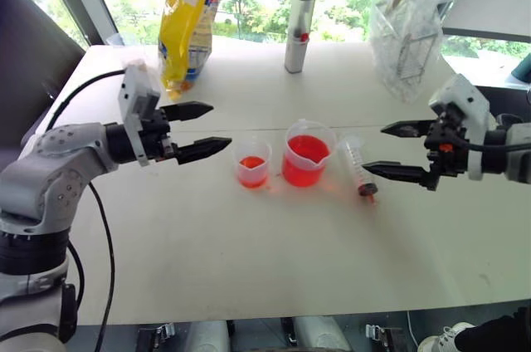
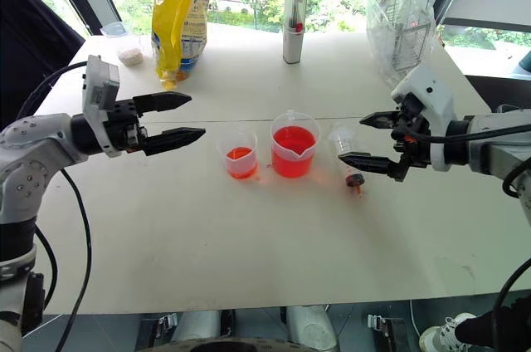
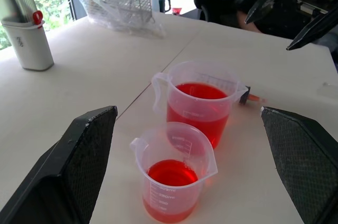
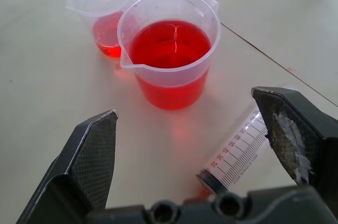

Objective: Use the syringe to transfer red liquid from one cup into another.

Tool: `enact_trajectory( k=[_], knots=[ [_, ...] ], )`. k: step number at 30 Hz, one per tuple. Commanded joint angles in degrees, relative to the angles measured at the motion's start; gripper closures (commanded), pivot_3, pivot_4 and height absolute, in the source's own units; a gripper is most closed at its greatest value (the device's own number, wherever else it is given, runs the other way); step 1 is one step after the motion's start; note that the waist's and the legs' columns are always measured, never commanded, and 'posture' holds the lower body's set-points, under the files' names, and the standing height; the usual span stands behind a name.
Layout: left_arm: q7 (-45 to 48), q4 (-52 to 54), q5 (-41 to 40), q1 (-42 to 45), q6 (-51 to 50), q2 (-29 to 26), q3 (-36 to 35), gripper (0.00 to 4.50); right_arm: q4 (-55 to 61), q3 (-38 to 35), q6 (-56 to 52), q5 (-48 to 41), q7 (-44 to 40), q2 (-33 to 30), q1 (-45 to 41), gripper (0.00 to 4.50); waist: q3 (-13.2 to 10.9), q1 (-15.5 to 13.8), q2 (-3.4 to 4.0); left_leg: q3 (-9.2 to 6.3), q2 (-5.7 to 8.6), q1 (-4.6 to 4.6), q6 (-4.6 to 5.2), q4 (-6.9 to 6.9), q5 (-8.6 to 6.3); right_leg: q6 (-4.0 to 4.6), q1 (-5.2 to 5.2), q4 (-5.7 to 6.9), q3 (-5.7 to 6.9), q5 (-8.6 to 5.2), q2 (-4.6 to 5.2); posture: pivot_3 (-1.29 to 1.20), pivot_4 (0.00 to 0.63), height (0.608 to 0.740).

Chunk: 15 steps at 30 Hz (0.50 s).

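Item: white bench (image 1: 249,269) with liquid-transfer set, laid out near the middle of its top. Larger spouted cup (image 1: 306,154) stood upright, roughly half full of red liquid (image 4: 169,44). Smaller cup (image 1: 252,163) stood just beside it, toward the left edge, holding a shallow layer of the same liquid. Syringe (image 1: 357,164) lay flat on the bench on the larger cup's other side, near it but apart, barrel clear, dark seal at the near end. Left gripper (image 1: 199,129) hung above the bench left of the cups, jaws wide apart, holding nothing. Right gripper (image 1: 397,150) hung just right of the syringe, jaws likewise spread, empty. Along the far edge: yellow bag (image 1: 187,20), tall grey utensil holder, clear bag with wire rack (image 1: 406,41). Right wrist view showed the syringe's printed scale; right eye view showed a small jar (image 2: 126,43) at the far left corner.
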<state>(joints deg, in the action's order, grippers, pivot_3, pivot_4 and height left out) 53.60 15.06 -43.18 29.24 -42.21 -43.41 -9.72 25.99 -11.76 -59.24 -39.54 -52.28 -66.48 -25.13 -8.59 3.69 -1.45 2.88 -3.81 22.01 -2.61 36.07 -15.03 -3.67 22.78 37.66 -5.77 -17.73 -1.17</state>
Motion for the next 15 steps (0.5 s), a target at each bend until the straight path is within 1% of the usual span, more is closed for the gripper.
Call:
enact_trajectory(
  k=[1,9,12,15],
  knots=[
    [0.3,-0.2,-0.5,1.5,0.6,0.3,-0.2,0.0,0.8,-2.7,-0.5,-0.7,0.0,-1.4,-0.2,0.05,0.0,0.0,0.0,0.0,0.0,0.0,0.0,0.0,0.0,0.0,0.0,0.0,0.0,0.0,0.0,0.0,0.15,0.74],
    [0.8,-1.3,-0.5,2.8,0.7,2.1,0.5,0.0,0.6,-3.1,-3.7,-1.5,1.3,-2.5,-1.4,0.05,0.0,-0.1,0.0,0.01,0.01,-0.01,0.0,0.02,0.0,0.0,-0.01,0.0,-0.01,0.0,-0.01,0.0,0.15,0.74],
    [1.5,-2.1,0.2,3.0,1.2,2.2,1.1,0.0,-0.7,-2.2,-8.0,-1.8,3.6,-3.0,-2.9,0.05,0.0,-0.1,0.0,0.02,0.01,-0.02,0.0,0.02,0.0,0.0,-0.02,0.0,-0.01,0.0,-0.01,0.0,0.15,0.74],
    [2.0,-2.6,0.5,3.2,1.6,2.3,1.6,0.0,-1.3,-1.6,-9.8,-2.1,4.8,-2.7,-4.5,0.05,0.0,-0.1,0.0,0.03,0.01,-0.03,0.0,0.01,0.0,0.0,-0.02,0.0,-0.02,0.0,0.0,0.0,0.15,0.74]
  ],
)
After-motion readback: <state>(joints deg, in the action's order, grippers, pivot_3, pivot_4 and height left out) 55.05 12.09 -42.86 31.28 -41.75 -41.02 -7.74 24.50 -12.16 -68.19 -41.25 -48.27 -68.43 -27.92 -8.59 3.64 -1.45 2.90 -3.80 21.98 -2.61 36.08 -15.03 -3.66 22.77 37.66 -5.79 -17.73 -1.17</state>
